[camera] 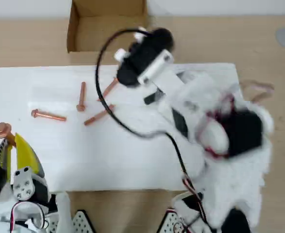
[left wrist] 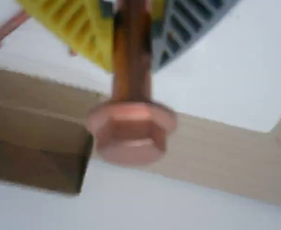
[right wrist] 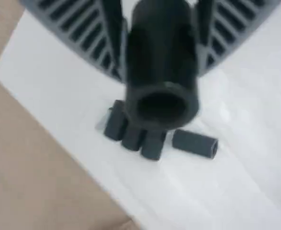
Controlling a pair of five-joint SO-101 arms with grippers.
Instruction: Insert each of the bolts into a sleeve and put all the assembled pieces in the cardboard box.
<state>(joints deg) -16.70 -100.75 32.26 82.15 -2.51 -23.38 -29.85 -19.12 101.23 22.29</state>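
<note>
- Copper-coloured metal is what my left pincer (left wrist: 133,28) has hold of: a long copper bolt (left wrist: 130,129) with a six-sided head.
- My yellow plastic finger (left wrist: 78,28) and my grey ribbed finger (left wrist: 193,24) squeeze the stem from both sides. The head sticks out past my fingertips.
- Seen from above, the copper bolt is up over the left edge of the flat white sheet (camera: 132,165), about midway along that edge.
- My right pincer (right wrist: 162,48) is closed tight around a short, round black sleeve (right wrist: 162,103), a little tube. Its open end pokes out past my dark ribbed fingers (right wrist: 73,28).
- Under the black sleeve, four loose sleeves (right wrist: 135,136) of the same kind lie on the white sheet, near one of its edges. I cannot tell which edge. Three lie side by side and touch. The fourth lies just beside them.
- Four loose bolts (camera: 48,115), copper-coloured like mine, lie flat on the left half of the white sheet, nearer its far edge. They are close together.
- The open brown cardboard box (camera: 73,31) stands on the wooden worktop (camera: 268,53), at its far edge, just past the far edge of the white sheet.
</note>
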